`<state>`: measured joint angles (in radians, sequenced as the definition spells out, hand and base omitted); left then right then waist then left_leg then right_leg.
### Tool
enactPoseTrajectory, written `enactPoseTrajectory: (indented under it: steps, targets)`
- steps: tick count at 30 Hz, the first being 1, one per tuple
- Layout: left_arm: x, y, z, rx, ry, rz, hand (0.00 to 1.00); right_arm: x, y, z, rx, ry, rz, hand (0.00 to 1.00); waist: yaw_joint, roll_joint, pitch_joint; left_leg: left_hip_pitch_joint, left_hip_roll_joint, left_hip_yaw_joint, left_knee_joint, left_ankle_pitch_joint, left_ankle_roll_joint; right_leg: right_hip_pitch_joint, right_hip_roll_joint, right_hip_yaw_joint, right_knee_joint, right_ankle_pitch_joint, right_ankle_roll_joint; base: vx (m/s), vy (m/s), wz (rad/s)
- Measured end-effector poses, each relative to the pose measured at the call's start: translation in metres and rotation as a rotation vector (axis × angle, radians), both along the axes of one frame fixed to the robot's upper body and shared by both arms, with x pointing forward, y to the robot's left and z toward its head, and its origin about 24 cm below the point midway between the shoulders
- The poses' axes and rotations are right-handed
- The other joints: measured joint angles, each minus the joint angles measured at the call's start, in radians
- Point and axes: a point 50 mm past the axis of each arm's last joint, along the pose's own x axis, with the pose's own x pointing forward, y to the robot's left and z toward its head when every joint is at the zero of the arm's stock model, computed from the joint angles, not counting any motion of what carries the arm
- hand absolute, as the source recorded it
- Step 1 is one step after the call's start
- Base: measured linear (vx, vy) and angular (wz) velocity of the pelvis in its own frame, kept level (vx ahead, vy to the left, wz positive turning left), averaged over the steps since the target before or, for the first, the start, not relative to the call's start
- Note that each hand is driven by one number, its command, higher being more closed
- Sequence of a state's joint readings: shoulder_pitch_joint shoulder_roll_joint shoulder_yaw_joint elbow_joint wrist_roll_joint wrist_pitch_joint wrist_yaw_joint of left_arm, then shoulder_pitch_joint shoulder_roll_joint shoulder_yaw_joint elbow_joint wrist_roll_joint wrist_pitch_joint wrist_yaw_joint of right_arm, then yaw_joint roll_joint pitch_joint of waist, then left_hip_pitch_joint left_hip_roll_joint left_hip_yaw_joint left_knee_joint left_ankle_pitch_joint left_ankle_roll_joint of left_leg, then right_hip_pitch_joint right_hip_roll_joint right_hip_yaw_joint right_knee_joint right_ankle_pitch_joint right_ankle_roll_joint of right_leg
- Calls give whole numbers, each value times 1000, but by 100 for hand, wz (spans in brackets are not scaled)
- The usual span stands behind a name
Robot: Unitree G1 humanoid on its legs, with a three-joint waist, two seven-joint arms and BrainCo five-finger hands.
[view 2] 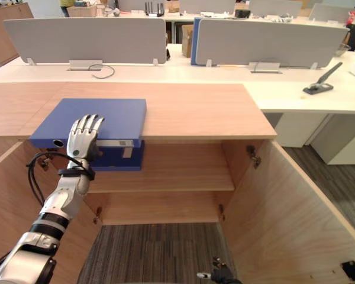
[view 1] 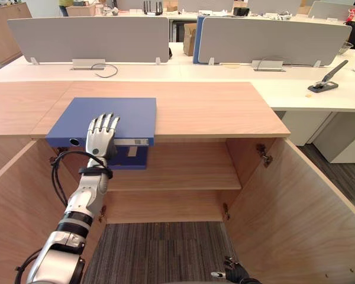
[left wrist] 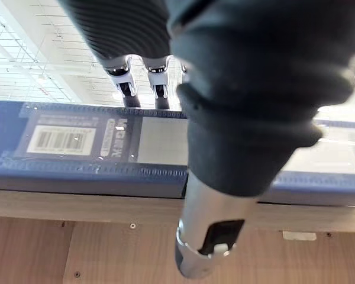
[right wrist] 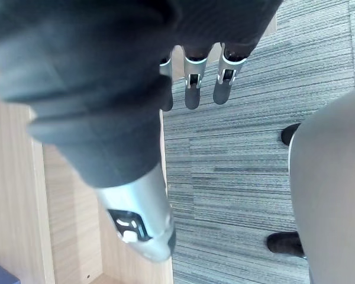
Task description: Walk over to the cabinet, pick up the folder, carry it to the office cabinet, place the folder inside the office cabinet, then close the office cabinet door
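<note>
A blue folder [view 1: 130,115] lies flat on the wooden cabinet top [view 1: 213,109], at its left front. The folder's labelled spine [left wrist: 77,142] faces forward over the front edge. My left hand [view 1: 100,136] reaches up from below. Its straight fingers [left wrist: 125,89] are spread on the folder's top face. Its thumb [left wrist: 204,225] stretches out below the spine, in front of the wooden edge. My right hand [view 1: 234,273] hangs low over the carpet with relaxed fingers [right wrist: 192,89] and holds nothing.
Below the top the cabinet stands open, with its left door [view 1: 18,195] and right door [view 1: 307,207] swung out toward me and a shelf [view 1: 183,171] inside with another blue folder at its left. White desks with grey dividers [view 1: 89,38] lie behind. A dark punch [view 1: 325,83] sits at the right.
</note>
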<state>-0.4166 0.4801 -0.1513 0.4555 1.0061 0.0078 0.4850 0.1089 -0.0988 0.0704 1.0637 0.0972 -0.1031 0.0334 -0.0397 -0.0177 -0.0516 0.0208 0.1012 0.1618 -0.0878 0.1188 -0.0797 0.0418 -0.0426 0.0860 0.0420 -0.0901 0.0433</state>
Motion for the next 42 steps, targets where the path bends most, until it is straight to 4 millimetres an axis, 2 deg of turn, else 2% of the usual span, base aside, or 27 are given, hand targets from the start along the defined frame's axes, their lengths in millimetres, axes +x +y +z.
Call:
enactPoseTrajectory:
  steps: [1, 2, 6, 10, 19, 25, 27, 28, 29, 30, 31, 32, 36, 39, 41, 42]
  targets:
    - [0, 1, -1, 1, 5, 4, 0, 0, 0, 0, -1, 1, 0, 0, 0, 0, 0, 0, 0, 0, 0, 0, 0, 0, 0, 0, 0, 0, 0, 0, 0, 0]
    - [0, 2, -1, 4, 5, 5, 100, 0, -1, 0, -2, 1, 0, 0, 0, 0, 0, 0, 0, -1, 0, 0, 0, 0, 0, 0, 0, 0, 0, 0, 0, 0]
    - [4, 6, -3, 11, 25, 20, 100, 0, -2, 0, -5, 3, 2, 0, 0, 0, 0, 1, -1, -4, 0, 0, 0, 0, 0, 0, 0, 0, 0, 0, 0, 0]
    - [13, 7, 9, 37, 4, 20, 100, -1, -4, 0, -11, 6, 2, 0, -2, 1, 1, 2, -2, -6, 0, 0, 0, 1, -1, -1, 0, 0, 0, 0, 0, 0]
    - [26, 13, 17, 96, 10, 28, 100, 0, -11, 0, -31, 6, 6, 0, -27, 4, 3, 17, -3, -10, 0, -1, 1, 10, -2, 6, -3, 4, 3, 0, 0, -3]
    - [28, 15, 17, 100, 14, 37, 100, -10, -22, -1, -60, 43, 3, 0, -37, 5, 4, 17, -11, -10, 0, -3, 3, 10, -12, 9, -11, 12, 10, 0, 0, -1]
    - [28, 9, 23, 51, -22, 37, 100, -15, -24, -2, -65, 55, -1, 0, -41, 4, 5, 14, -16, -12, 0, -4, 5, 10, -18, 9, -16, 14, 12, 0, 0, 0]
    - [26, 4, 29, 0, -66, 31, 100, -16, -24, -3, -68, 62, -3, 0, -42, 4, 7, 13, -20, -13, 0, -6, 7, 10, -22, 9, -18, 14, 13, 8, 36, 6]
    - [12, -9, 40, -147, -174, 3, 100, -18, -24, -3, -71, 68, -7, 0, -49, 6, 10, 5, -28, -20, 0, -8, 10, 7, -29, 6, -22, 14, 14, 8, 36, 9]
    - [5, -18, 45, -209, -222, -24, 100, -20, -25, -3, -76, 72, -12, 0, -50, 6, 10, -1, -31, -23, 0, -8, 11, 4, -32, 4, -24, 14, 14, 35, 64, 13]
    - [-14, -36, 53, -317, -307, -85, 100, -24, -26, -4, -81, 85, -22, 0, -49, 5, 10, -9, -35, -26, 0, -9, 11, -2, -36, 3, -25, 15, 16, 63, 55, 7]
    - [-35, -50, 53, -418, -361, -139, 100, -25, -26, -4, -86, 89, -33, 0, -45, 5, 10, -11, -37, -32, 0, -9, 12, -4, -39, 6, -24, 15, 16, 82, 58, 3]
    - [-80, -89, 44, -762, -387, -324, 100, -33, -27, -4, -88, 102, -61, 0, -7, 6, 8, -5, -32, -53, 0, -9, 12, 10, -35, 8, -19, 16, 16, 54, 6, 3]
    - [-111, -103, 51, -1173, -335, -583, 100, -23, -25, 0, -47, 34, -165, 0, 22, 18, -9, 0, -15, -53, 0, -10, 11, 11, -20, 8, -4, 15, 16, -29, -17, 1]
    - [-117, -104, 52, -1322, -303, -661, 100, -15, -20, 3, -21, -5, -197, 0, 34, 24, -13, 0, -12, -55, -4, -9, 10, 10, -17, 8, -1, 14, 15, -88, -16, -1]
    - [-121, -101, 50, -1450, -279, -697, 100, -7, -14, 5, 12, -42, -225, 0, 38, 30, -16, -2, -9, -59, -5, -12, 5, 10, -15, 5, 3, 10, 16, -133, -15, 2]
